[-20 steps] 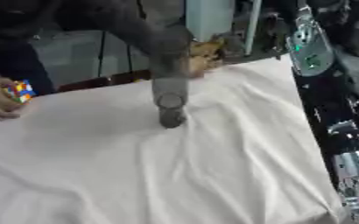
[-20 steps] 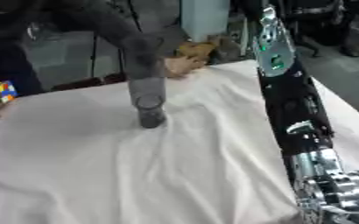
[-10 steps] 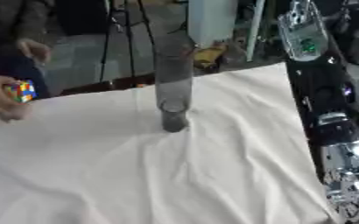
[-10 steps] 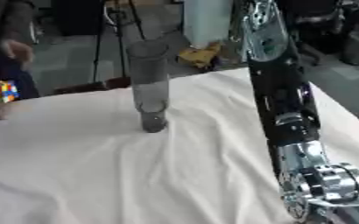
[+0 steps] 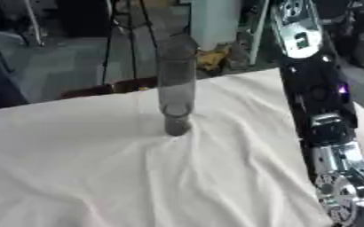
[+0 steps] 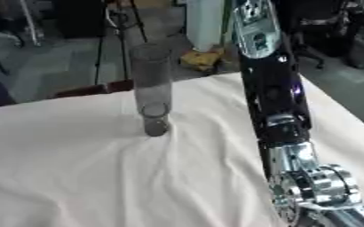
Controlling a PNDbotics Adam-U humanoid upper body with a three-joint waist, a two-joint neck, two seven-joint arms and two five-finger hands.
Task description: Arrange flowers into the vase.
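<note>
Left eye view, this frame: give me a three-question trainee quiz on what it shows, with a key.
1. True or false: the vase stands upright on the white cloth.
2. What is inside the vase? A) several flowers B) no flowers that can be seen C) a cube
3. Fill in: the robot's right arm runs along the view's ____ side.

Key:
1. True. The tall, clear, dark-tinted tube stands upright on the wrinkled cloth.
2. B. No flowers show in the vase or anywhere on the cloth.
3. Right. The arm stretches up toward the top edge; neither hand shows in either view.
</note>
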